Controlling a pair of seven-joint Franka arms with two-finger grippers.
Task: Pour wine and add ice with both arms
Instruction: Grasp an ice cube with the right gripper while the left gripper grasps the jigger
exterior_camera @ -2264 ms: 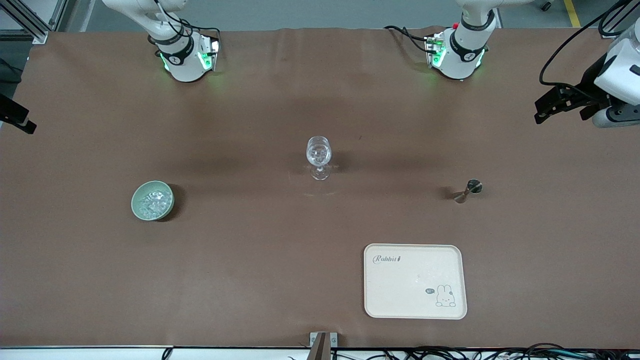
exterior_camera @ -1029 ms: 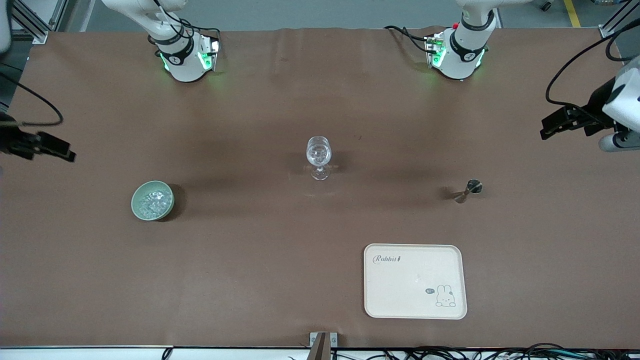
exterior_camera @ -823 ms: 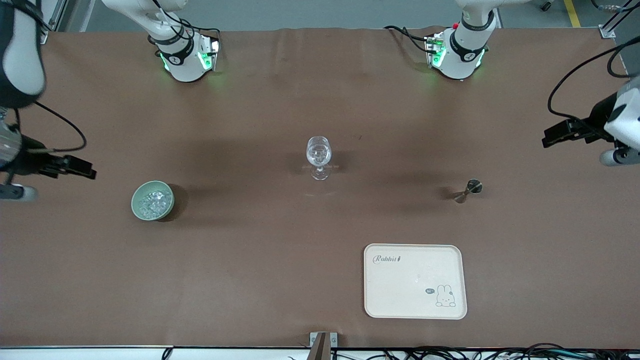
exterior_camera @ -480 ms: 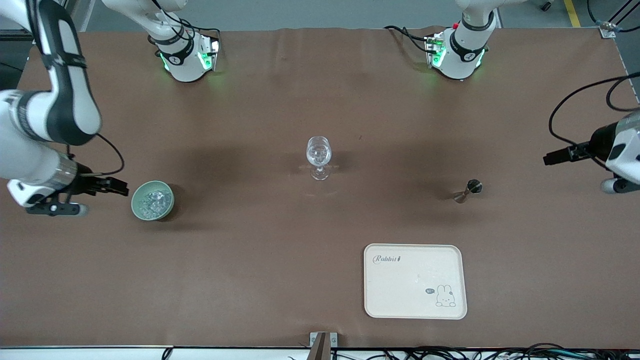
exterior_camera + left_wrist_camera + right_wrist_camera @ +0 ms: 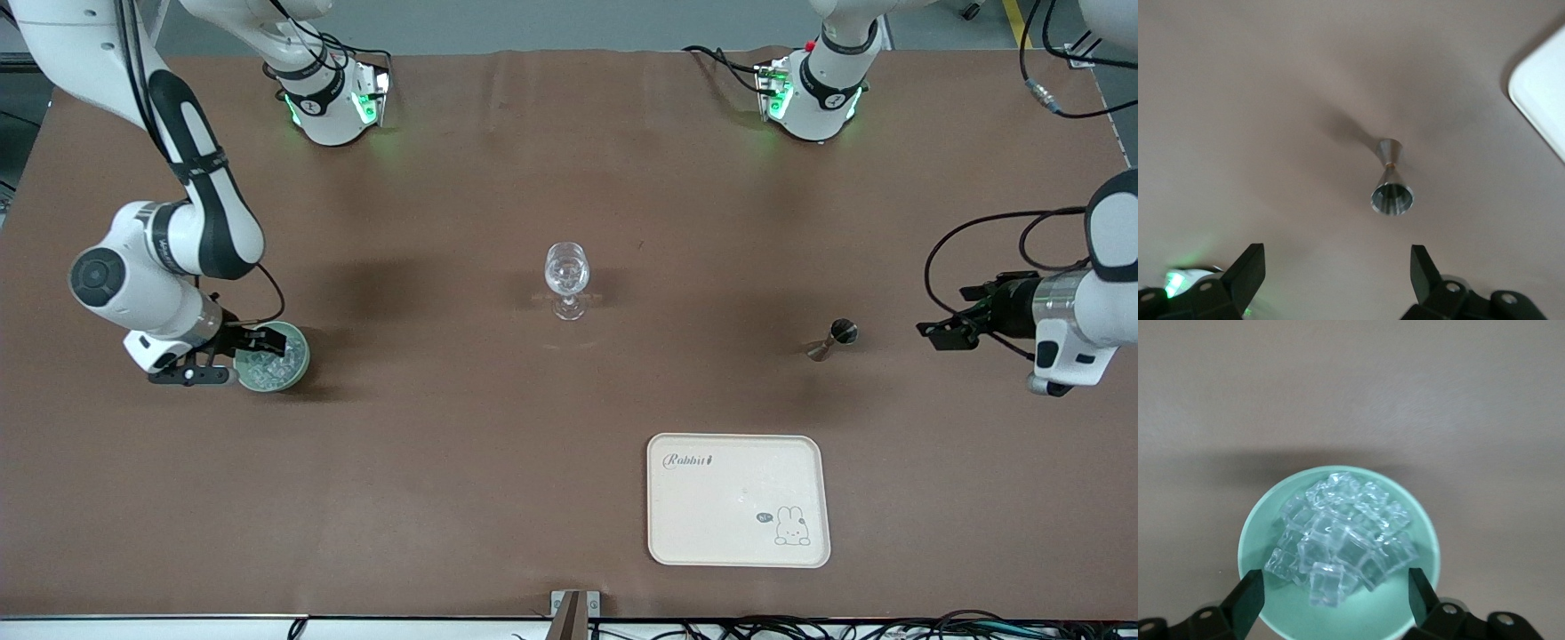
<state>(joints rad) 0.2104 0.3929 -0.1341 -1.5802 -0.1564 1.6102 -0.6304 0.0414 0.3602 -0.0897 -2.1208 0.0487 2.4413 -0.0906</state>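
Note:
A pale green bowl (image 5: 283,360) heaped with clear ice (image 5: 267,359) sits toward the right arm's end of the table. My right gripper (image 5: 233,356) is low at the bowl, open, one finger on each side of its rim. The right wrist view shows the ice (image 5: 1338,540), the bowl (image 5: 1261,520) and that gripper (image 5: 1337,583). A small steel jigger (image 5: 831,338) stands toward the left arm's end. My left gripper (image 5: 938,331) is well above the table, open and apart from it. The jigger (image 5: 1390,187) lies ahead of the open left gripper (image 5: 1338,257). Wine is out of view.
A clear stemmed glass (image 5: 566,271) stands upright mid-table. A cream tray (image 5: 738,533) with a rabbit print lies nearer the front camera than the jigger, and its corner (image 5: 1545,100) shows in the left wrist view. Brown tabletop lies between all of these.
Both arms swung in from the table's ends. The right gripper came down to the bowl's rim. The left gripper came partway down and moved toward the jigger.

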